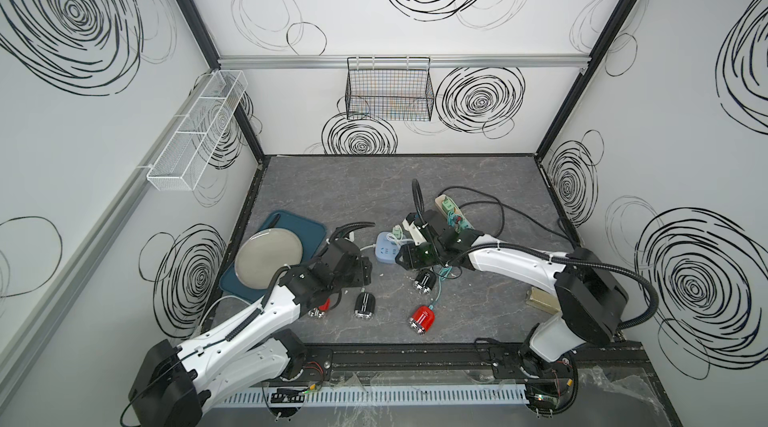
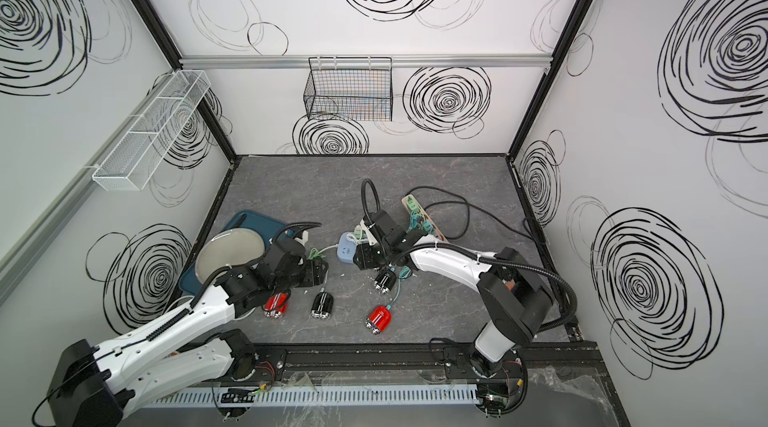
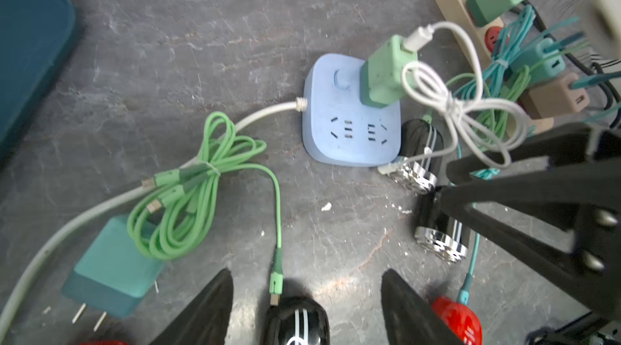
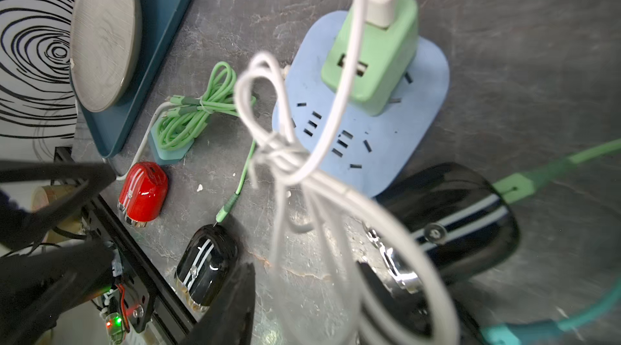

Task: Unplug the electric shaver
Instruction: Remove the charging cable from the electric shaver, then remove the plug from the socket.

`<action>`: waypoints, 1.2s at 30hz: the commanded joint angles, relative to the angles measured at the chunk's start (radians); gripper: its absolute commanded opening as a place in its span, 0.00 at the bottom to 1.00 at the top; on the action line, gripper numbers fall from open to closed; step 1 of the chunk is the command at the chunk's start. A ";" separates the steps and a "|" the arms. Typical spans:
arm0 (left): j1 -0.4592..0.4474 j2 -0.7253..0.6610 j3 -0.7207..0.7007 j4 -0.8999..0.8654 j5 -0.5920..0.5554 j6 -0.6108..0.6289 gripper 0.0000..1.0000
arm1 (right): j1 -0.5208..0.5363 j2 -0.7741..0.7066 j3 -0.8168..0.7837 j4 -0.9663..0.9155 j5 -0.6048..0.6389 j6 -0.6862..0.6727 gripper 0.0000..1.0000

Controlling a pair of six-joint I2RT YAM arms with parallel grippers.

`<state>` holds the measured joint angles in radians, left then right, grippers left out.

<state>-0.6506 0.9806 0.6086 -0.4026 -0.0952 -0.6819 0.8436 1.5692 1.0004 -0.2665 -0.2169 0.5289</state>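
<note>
**Green cable's plug bare at the black shaver's end**

The grey table (image 1: 374, 188) carries a blue-green tray (image 1: 307, 221) on its left side, with a plate (image 1: 268, 258) resting on it. The left gripper (image 3: 306, 272) hangs low beside the tray. Its fingers (image 3: 205, 309) are spread wide, one on each side of the black shaver (image 3: 295, 323) and clear of it. The right gripper (image 1: 401, 258) sits just beside the blue power block (image 1: 386, 248). In the right wrist view its fingers (image 4: 235, 303) stand apart, and a bundled white cable (image 4: 302, 165) droops between them, not pinched. That cable runs up to a green charger (image 4: 373, 54) plugged upright into the block.

The black shaver lies flat near the table's front edge, with a red shaver (image 1: 423, 319) to its right. The green cable (image 3: 188, 219) lies coiled partly over a blue-green charger (image 3: 111, 276) that rests loose on the table. Its plug (image 3: 275, 284) shows bare metal right at the shaver's end, not seated in it.
</note>
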 commanded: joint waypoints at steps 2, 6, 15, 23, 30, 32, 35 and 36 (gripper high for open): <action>0.037 0.095 0.072 0.149 0.076 0.124 0.73 | -0.023 -0.088 0.023 -0.127 0.077 -0.046 0.54; 0.033 0.227 0.185 0.160 0.067 0.151 0.79 | -0.062 -0.172 -0.015 -0.128 0.069 -0.028 0.47; -0.065 0.552 0.521 0.026 -0.095 0.188 0.89 | -0.146 -0.289 -0.119 -0.109 0.043 0.002 0.38; -0.095 0.803 0.737 -0.068 -0.169 0.184 0.88 | -0.166 -0.328 -0.170 -0.104 0.033 0.000 0.39; -0.085 0.916 0.817 -0.173 -0.210 0.177 0.79 | -0.176 -0.345 -0.183 -0.106 0.033 -0.001 0.40; -0.075 0.917 0.810 -0.180 -0.193 0.175 0.70 | -0.184 -0.347 -0.187 -0.103 0.028 -0.002 0.40; -0.074 0.934 0.822 -0.209 -0.160 0.184 0.67 | -0.190 -0.339 -0.190 -0.096 0.019 -0.003 0.40; -0.075 0.942 0.829 -0.222 -0.159 0.186 0.66 | -0.190 -0.336 -0.190 -0.094 0.018 -0.002 0.40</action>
<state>-0.7322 1.8980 1.4033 -0.5617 -0.2630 -0.5034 0.6590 1.2438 0.8169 -0.3553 -0.1894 0.5198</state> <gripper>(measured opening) 0.668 0.403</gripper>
